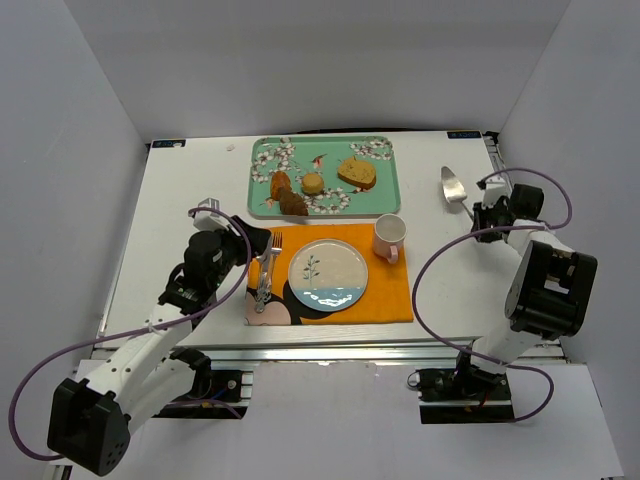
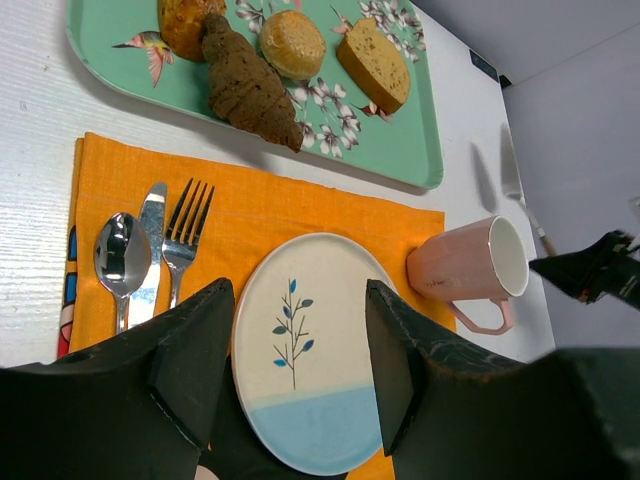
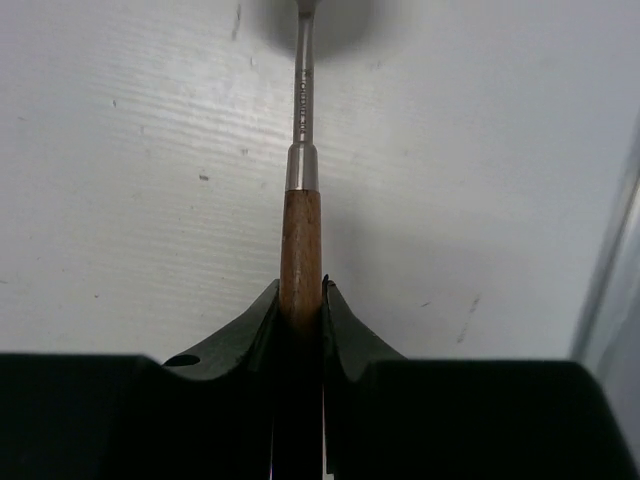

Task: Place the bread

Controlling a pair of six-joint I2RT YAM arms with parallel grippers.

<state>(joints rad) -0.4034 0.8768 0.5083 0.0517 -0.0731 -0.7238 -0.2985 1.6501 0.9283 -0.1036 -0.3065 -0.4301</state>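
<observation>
The bread, a crusted slice, lies on the teal tray (image 1: 385, 190) at the back, to the right of dark brown chunks (image 1: 288, 196) and a small round tan bun. It also shows in the left wrist view (image 2: 292, 44). My left gripper (image 1: 256, 246) is open and empty, hovering over the placemat's left part, well short of the tray. In its wrist view (image 2: 298, 312) the jaws frame the white-and-blue plate (image 2: 330, 270). My right gripper (image 1: 482, 214) is shut on the wooden handle (image 3: 300, 240) of a metal server (image 1: 452, 184) at the right.
An orange placemat (image 1: 385, 290) holds the plate (image 1: 342, 262), a pink mug (image 1: 390, 237), and a fork, knife and spoon (image 1: 265, 275) at its left. White walls enclose the table on three sides.
</observation>
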